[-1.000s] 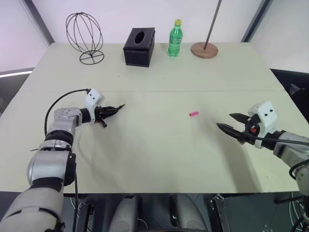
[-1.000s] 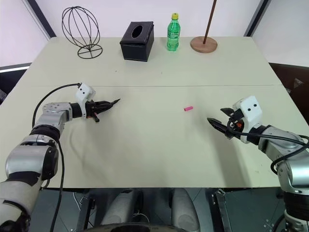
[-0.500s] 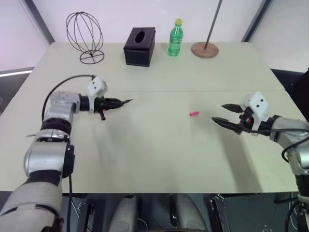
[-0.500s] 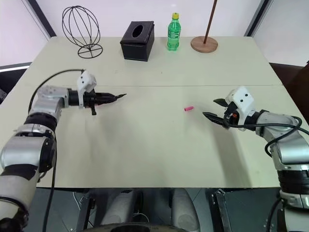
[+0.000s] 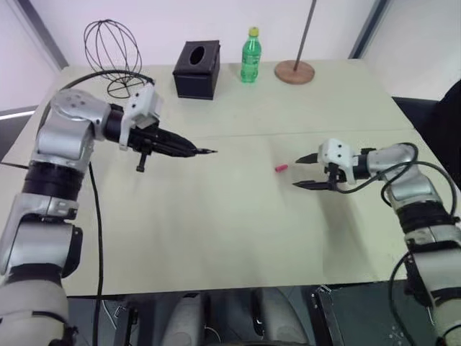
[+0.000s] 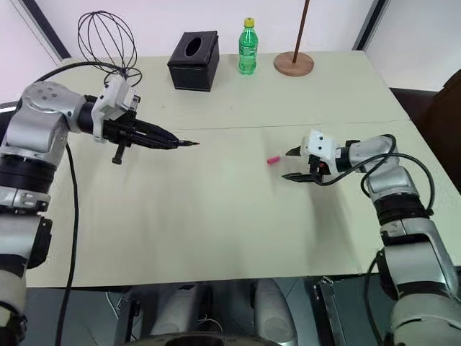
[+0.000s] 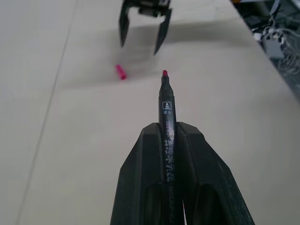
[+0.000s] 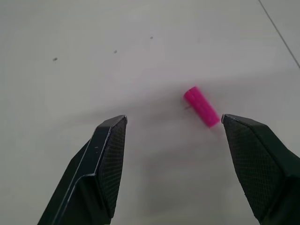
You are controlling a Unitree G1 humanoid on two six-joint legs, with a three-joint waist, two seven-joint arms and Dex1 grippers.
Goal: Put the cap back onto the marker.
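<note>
Mid-table, right of centre: the cap [image 5: 282, 168] lies flat on the table [image 5: 216, 231] | just right of it, right gripper [image 5: 304, 170] hovers, fingers spread wide, holding nothing | left side: left gripper [image 5: 189, 149] raised, clamped on the marker [image 7: 166, 105]; pink tip points rightward

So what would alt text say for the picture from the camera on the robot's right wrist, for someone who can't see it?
Two black fingers of the right gripper stand wide open over a pale table. A tiny bright pink cap lies on its side on the table just beyond them, nearer one finger than the other and touching neither.
</note>
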